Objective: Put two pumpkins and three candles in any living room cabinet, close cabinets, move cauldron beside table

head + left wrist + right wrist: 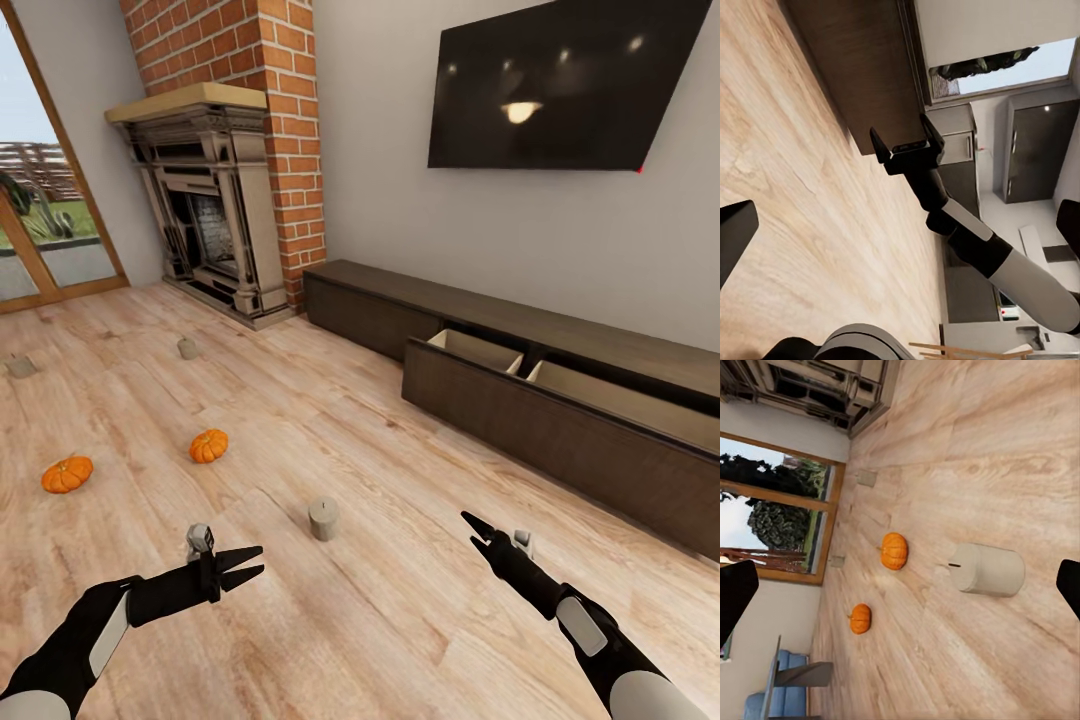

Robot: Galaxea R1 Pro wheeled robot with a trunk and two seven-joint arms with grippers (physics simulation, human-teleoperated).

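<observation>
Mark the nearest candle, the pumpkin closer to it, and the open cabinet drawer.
nearest candle (323, 520), head view, side wall.
nearer pumpkin (208, 446), head view, ribbed top.
open cabinet drawer (520, 405), head view, dark front panel.

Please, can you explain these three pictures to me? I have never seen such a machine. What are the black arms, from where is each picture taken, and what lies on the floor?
This is a simulated robot with two arms. The large picture comes from a camera on its head, looking down over both arms. The left gripper and the right gripper are both open and hold nothing. The other two pictures come from a camera near each gripper; the left one looks across at the right gripper.

On the wooden floor lie two orange pumpkins and three small grey candles: one near the arms, one near the fireplace, one by the window. Along the wall stands the long dark cabinet, with one front pulled out, showing a pale inside.
</observation>
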